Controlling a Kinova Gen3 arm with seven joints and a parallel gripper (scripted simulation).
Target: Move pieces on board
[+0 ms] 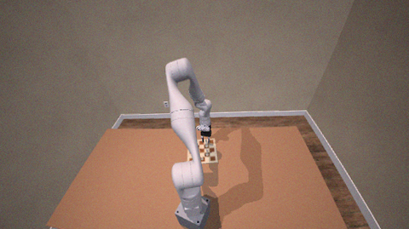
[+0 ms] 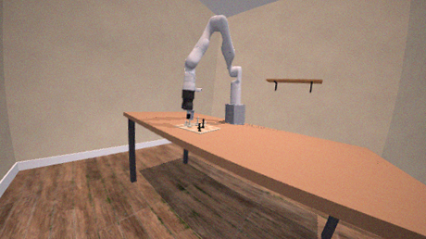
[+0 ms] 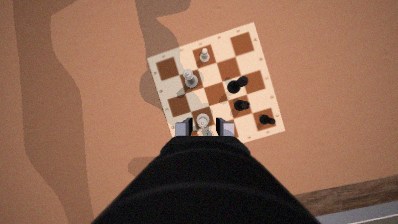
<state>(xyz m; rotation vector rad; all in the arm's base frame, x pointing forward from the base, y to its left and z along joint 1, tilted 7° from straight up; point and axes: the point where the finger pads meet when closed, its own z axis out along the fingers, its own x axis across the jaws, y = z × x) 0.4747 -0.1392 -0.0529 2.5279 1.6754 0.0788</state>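
Observation:
A small chessboard (image 3: pixel 216 82) lies on the brown table; it also shows in the top view (image 1: pixel 205 150) and the exterior view (image 2: pixel 198 127). In the wrist view three white pieces stand on it: one (image 3: pixel 204 54) near the far edge, one (image 3: pixel 189 77) further in, and one (image 3: pixel 202 120) at the near edge. Three black pieces (image 3: pixel 236 85) (image 3: pixel 241 105) (image 3: pixel 264 120) stand on the right side. My gripper (image 3: pixel 204 124) is open, above the board's near edge, its fingers on either side of the nearest white piece. I cannot tell whether they touch it.
The arm's base (image 1: pixel 193 214) stands on the table a short way from the board. The table's edge and a strip of wooden floor (image 3: pixel 350 192) show at the lower right of the wrist view. A wall shelf (image 2: pixel 294 81) hangs far behind.

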